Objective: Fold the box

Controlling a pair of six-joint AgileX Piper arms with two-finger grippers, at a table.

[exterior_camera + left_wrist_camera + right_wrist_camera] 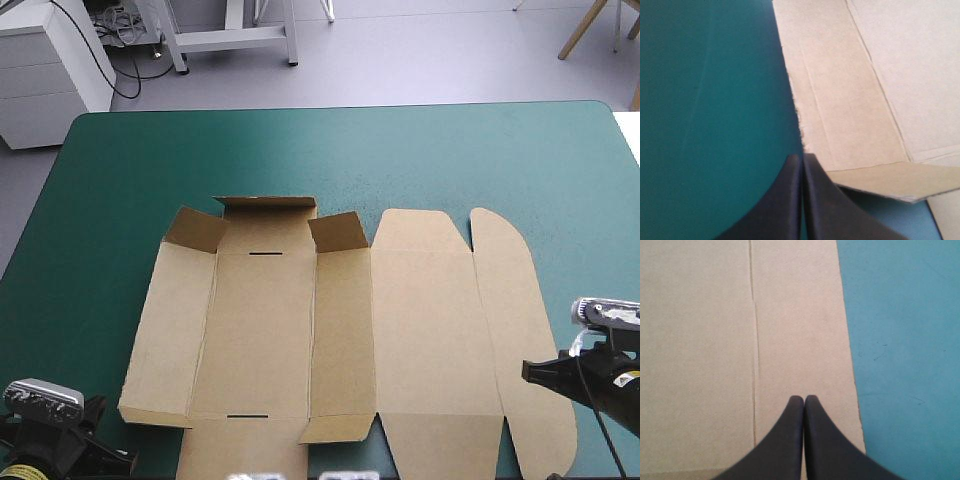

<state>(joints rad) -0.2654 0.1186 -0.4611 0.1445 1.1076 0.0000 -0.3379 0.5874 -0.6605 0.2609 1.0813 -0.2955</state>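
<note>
Box (345, 330): a cut sheet of brown board is seen spread over the middle and near part of the table (450, 150), on the teal-green cover. The sheet is mostly flat.
Left half of the box: a base panel with two short slots is flanked by two long side panels. The small flaps (338, 232) at the far end are turned up, and one flap at the near end is lifted a little off the cover.
Right half of the box: the broad lid panel and a narrow strip with rounded ends are laid flat, toward the table's right edge.
Left gripper (801, 158): the black fingers are pressed together into one pointed arch and nothing is held between them. The tip is placed over the cover, just beside the outer edge of the box's left side panel, close to its near-left corner. The board is not touched.
Right gripper (804, 399): the fingers are likewise closed tip to tip, with nothing gripped. They are set over the narrow right strip of the box, between a crease line and the strip's outer edge, with bare cover just beyond that edge.
Arms: both are seen at the near side of the table, one by each near corner of the sheet, well apart.
</note>
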